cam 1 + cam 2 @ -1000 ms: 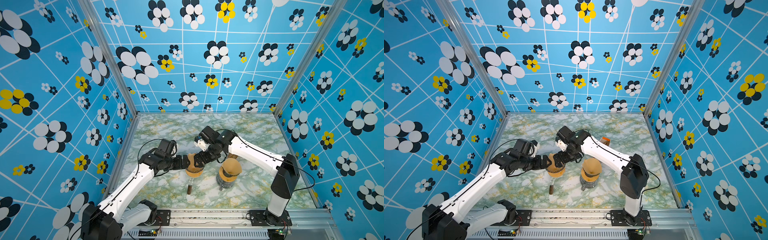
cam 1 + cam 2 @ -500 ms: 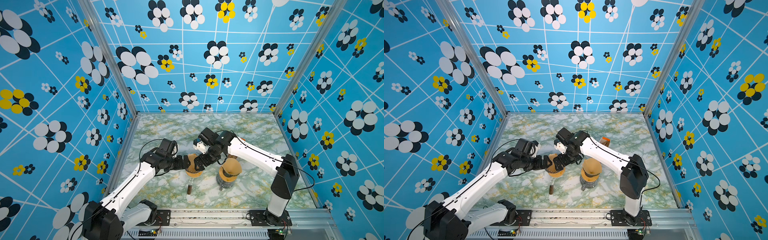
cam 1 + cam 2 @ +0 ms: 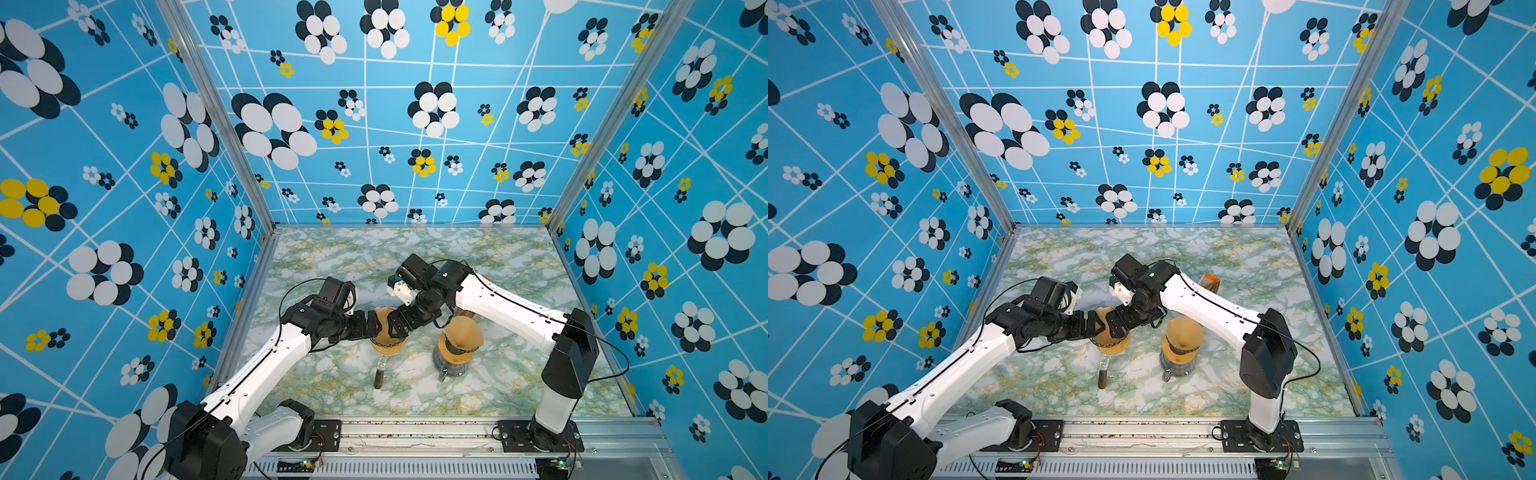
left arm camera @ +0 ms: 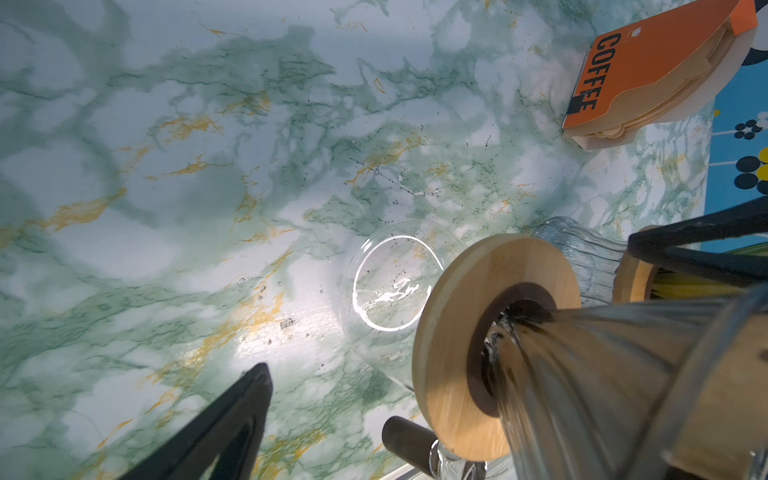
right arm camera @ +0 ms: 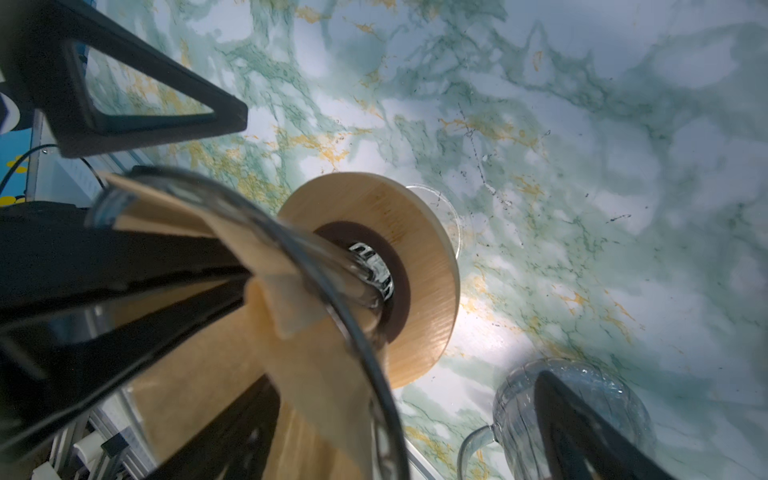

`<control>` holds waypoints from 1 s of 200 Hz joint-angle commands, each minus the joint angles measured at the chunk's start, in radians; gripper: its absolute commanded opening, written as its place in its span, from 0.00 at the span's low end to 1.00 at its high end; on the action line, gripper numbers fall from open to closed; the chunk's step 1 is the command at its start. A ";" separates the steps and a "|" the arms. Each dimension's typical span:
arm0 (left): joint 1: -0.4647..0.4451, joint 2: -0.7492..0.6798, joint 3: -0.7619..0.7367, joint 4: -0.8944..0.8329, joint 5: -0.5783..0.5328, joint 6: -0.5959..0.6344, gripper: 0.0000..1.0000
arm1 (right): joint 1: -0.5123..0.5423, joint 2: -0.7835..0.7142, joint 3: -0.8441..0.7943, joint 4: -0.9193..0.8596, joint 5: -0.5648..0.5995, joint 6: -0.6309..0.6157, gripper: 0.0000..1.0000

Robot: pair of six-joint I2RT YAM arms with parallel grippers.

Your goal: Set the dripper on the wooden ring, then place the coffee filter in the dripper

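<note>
The filter (image 5: 324, 374) is tan, the table (image 3: 419, 235) green-marbled.

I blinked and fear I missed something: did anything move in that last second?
Practically nothing. The left tool and right tool stayed wide open at the dripper with its brown filter; nothing was taken or let go. The second dripper beside it also stayed put.

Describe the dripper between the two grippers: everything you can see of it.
The dripper is a ribbed clear glass cone set through a round pale wooden collar with a dark inner ring. It stands upright on a clear glass base above the marbled table, a dark handle low at its front. A brown paper filter sits inside. The left gripper and right gripper, both open, flank its rim; contact unclear.
</note>
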 commanded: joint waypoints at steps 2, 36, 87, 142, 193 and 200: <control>-0.001 -0.024 0.046 0.003 0.045 0.002 0.99 | -0.018 -0.019 0.041 0.043 0.056 0.051 0.97; 0.000 -0.046 0.060 0.012 0.074 0.012 0.99 | -0.032 -0.032 0.038 0.039 0.082 0.057 0.96; 0.000 -0.018 0.046 0.003 0.037 0.019 0.99 | -0.036 -0.046 -0.013 0.031 0.144 0.051 0.95; 0.008 0.026 0.059 -0.016 -0.027 0.038 0.99 | -0.054 -0.044 -0.026 0.051 0.150 0.049 0.95; 0.017 0.046 0.064 -0.015 -0.027 0.038 0.99 | -0.062 -0.035 -0.025 0.058 0.128 0.044 0.95; 0.017 0.046 0.062 -0.014 -0.027 0.035 0.99 | -0.062 -0.036 -0.027 0.059 0.116 0.042 0.95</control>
